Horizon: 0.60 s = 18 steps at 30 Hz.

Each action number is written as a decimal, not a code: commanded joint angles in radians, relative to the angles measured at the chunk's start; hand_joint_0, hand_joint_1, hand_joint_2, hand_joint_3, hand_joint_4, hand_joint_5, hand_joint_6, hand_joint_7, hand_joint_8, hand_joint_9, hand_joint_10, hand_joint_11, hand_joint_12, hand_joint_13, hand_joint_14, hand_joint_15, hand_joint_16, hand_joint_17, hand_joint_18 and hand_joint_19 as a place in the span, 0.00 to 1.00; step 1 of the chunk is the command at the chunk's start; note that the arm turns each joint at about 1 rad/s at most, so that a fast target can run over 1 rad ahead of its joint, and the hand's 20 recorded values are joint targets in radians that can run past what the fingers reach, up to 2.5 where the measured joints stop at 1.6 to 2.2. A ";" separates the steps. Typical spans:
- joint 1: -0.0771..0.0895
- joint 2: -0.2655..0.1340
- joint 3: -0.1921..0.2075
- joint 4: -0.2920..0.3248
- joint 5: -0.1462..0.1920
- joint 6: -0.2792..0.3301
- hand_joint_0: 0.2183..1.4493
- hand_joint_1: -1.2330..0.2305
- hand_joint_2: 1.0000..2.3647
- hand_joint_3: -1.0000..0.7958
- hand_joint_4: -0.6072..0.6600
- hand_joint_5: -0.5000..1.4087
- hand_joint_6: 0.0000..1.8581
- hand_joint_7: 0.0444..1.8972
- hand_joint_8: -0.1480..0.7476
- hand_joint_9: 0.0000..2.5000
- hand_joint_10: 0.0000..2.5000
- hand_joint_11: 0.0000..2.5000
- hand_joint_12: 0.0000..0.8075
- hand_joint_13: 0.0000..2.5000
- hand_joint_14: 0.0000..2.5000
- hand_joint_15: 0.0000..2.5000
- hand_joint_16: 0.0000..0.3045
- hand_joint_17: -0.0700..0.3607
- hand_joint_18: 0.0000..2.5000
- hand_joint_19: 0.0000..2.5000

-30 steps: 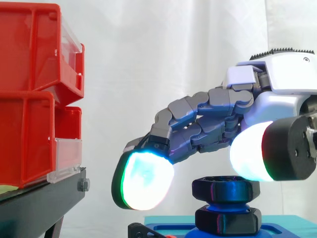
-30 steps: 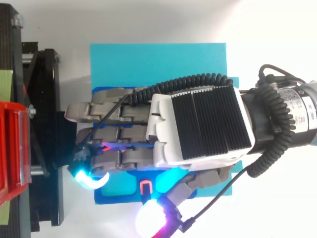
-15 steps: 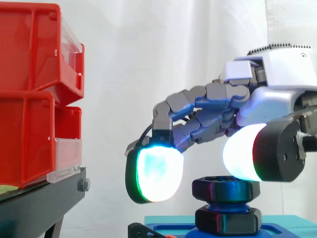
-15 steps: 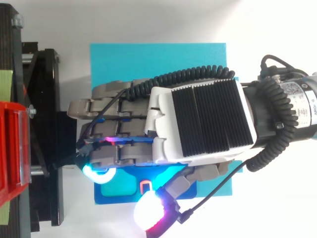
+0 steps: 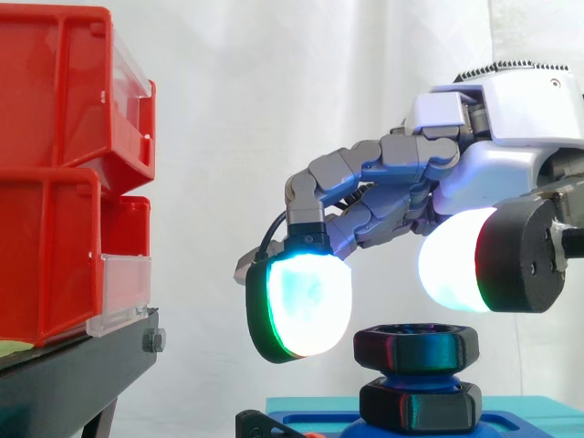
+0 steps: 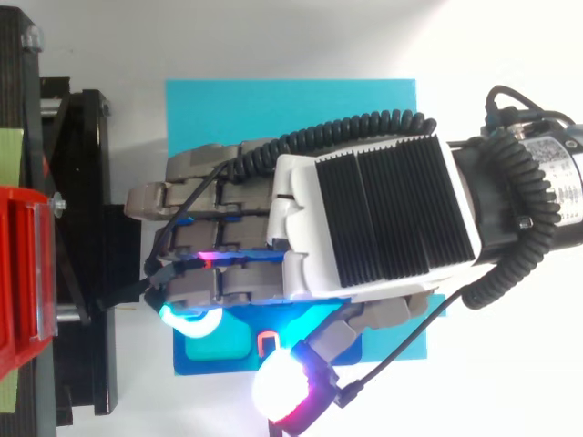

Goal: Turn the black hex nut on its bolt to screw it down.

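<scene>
The black hex nut sits high on its bolt, above a second black hex piece on a blue base. My hand hovers over the nut, reaching in from the right. Its fingers arch downward. One glowing fingertip hangs just left of the nut at the nut's height. The glowing thumb pad floats above the nut's right side with a gap below it. Nothing is held, so the hand is open. From above, the hand hides the nut.
The blue base rests on a teal plate. Stacked red bins stand on a black stand at the left, a short way from the fingertips. A white curtain hangs behind.
The fingers have curled downward and drawn in to the right, bringing the glowing fingertip close beside the nut. The thumb pad has lifted slightly off the nut's top.
</scene>
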 commanded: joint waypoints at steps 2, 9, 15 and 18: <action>-0.008 0.000 0.000 -0.007 -0.020 -0.006 0.21 0.54 0.00 0.28 0.66 0.23 0.27 0.58 0.49 0.26 0.01 0.14 0.44 0.14 0.00 0.03 0.20 0.47 0.11 0.12; -0.010 0.000 0.000 -0.021 -0.027 -0.017 0.22 0.54 0.00 0.28 0.65 0.23 0.27 0.60 0.49 0.27 0.01 0.14 0.43 0.15 0.00 0.03 0.19 0.47 0.11 0.12; -0.018 0.000 0.000 -0.022 -0.038 -0.028 0.22 0.54 0.00 0.28 0.65 0.24 0.27 0.62 0.49 0.27 0.01 0.14 0.43 0.15 0.00 0.03 0.19 0.47 0.11 0.12; -0.024 0.000 0.000 -0.022 -0.046 -0.029 0.22 0.54 0.00 0.28 0.65 0.24 0.27 0.63 0.49 0.28 0.01 0.14 0.43 0.15 0.00 0.03 0.19 0.47 0.11 0.12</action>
